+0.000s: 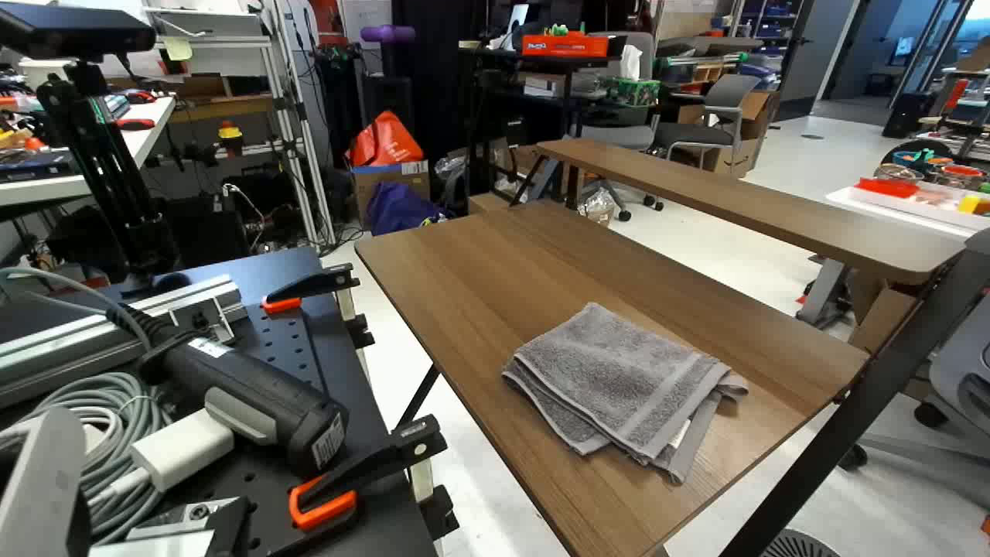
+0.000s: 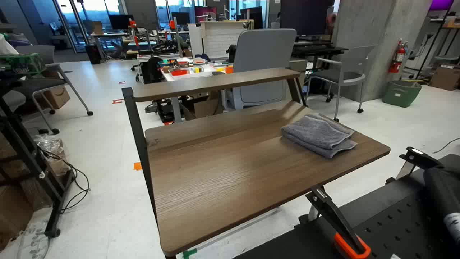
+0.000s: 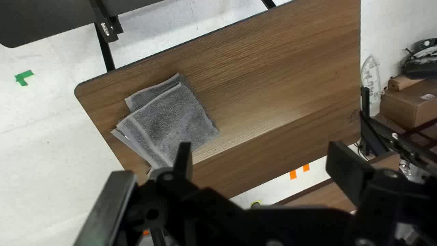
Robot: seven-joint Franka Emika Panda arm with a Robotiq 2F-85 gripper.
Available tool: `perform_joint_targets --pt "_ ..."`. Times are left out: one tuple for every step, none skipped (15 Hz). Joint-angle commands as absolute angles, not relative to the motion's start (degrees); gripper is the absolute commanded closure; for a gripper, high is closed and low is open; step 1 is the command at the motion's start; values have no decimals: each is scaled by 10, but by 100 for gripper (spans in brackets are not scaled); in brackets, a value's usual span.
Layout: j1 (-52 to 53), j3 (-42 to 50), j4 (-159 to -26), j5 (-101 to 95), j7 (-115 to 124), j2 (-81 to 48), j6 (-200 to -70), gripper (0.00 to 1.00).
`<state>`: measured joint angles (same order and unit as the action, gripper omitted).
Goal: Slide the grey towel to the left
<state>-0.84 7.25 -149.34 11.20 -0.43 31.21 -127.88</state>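
Note:
The grey towel (image 1: 619, 379) is folded in uneven layers and lies flat on the brown wooden tabletop (image 1: 464, 278). It also shows in an exterior view near the tabletop's right end (image 2: 320, 135). In the wrist view the towel (image 3: 170, 119) lies toward the tabletop's left end, and its lower corner is partly hidden behind a finger. My gripper (image 3: 260, 153) is open, with its fingers wide apart and nothing between them. It is above the table, apart from the towel. It does not show in either exterior view.
A raised wooden shelf (image 1: 742, 193) runs along one long side of the table, on dark slanted posts (image 2: 138, 144). A black bench (image 1: 271, 340) with orange-handled clamps (image 1: 325, 507), a cable coil and a black tool stands across a narrow gap from the opposite side.

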Motion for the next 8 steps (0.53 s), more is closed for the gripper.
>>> perform_joint_targets --pt "-15 66 -1492 116 -7 312 -1276 0" --pt "-15 66 -1492 116 -7 312 -1276 0" --pt "-15 66 -1492 116 -7 312 -1276 0" --pt "-15 66 -1492 116 -7 312 -1276 0" --pt "-18 67 -1490 114 -5 302 -1287 0" --pt "-21 69 -1484 115 -4 286 -1297 0" --pt "-23 71 -1477 115 -1 272 -1301 0" --pt "-28 69 -1467 112 6 248 -1310 0"
